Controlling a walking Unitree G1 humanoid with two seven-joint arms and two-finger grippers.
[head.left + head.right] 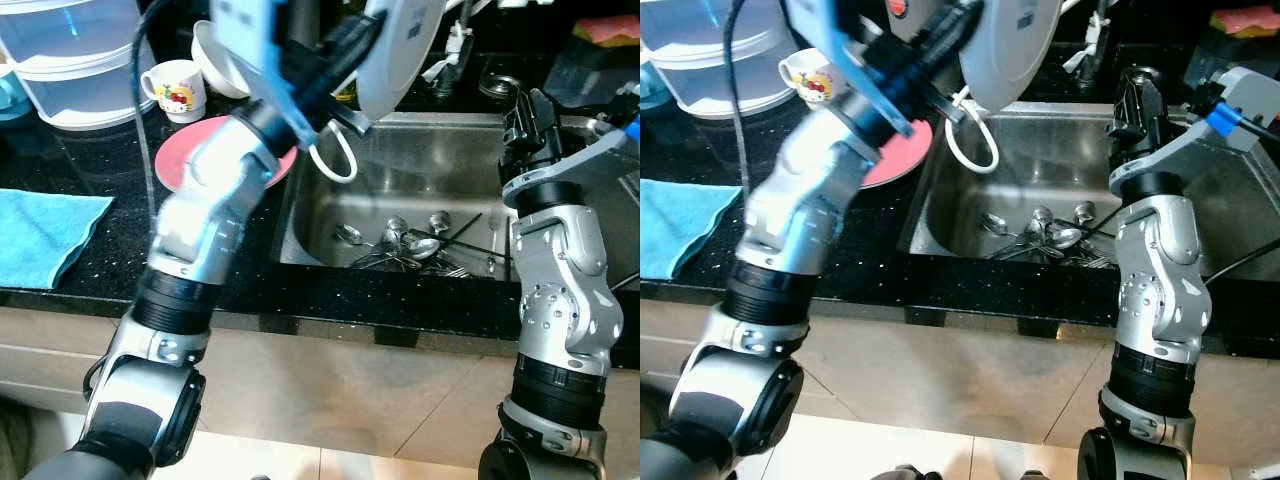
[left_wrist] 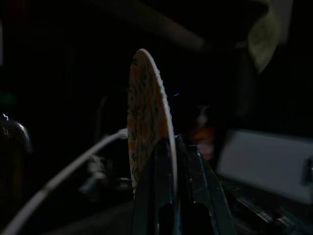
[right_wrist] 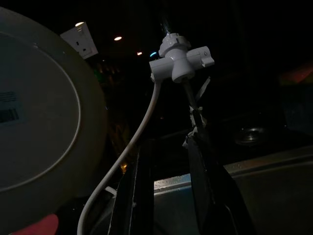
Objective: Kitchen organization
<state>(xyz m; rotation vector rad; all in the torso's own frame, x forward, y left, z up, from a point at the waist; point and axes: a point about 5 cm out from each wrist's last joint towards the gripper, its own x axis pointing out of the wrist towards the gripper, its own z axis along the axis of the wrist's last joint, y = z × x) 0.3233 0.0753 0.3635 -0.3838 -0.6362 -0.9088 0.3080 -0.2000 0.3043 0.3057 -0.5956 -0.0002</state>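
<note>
**End effector lifts a white plate above the sink**

Left end effector [image 2: 168,161] is clamped on the rim of a white plate [image 1: 400,50], which is held on edge, nearly upright, above the far left corner of the steel sink [image 1: 455,150]. In the left wrist view the plate's thin edge is seen pinched between the two black fingers, with a patterned face turned to one side. A white hose [image 1: 335,160] loops down just beside the plate's lower edge; whether the two touch cannot be told.

Right end effector [image 3: 166,161] is raised over the right side of the sink, its fingers apart and nothing held between them.

Spoons and other cutlery [image 1: 410,245] are left in a pile on the sink floor. On the black desk [image 1: 100,180] to the left, a pink plate [image 1: 185,155] lies flat, with a cartoon mug [image 1: 180,88] and a white bowl [image 1: 215,60] beyond it, a clear container [image 1: 70,60] at far left, and a blue cloth [image 1: 45,235] near the front edge.

The step in hand is judged to be the carrying of the plate out of the sink area. Next, the plate would need to be swung left, clear of the hose, tilted flat and lowered onto the desk, perhaps onto the pink plate.
</note>
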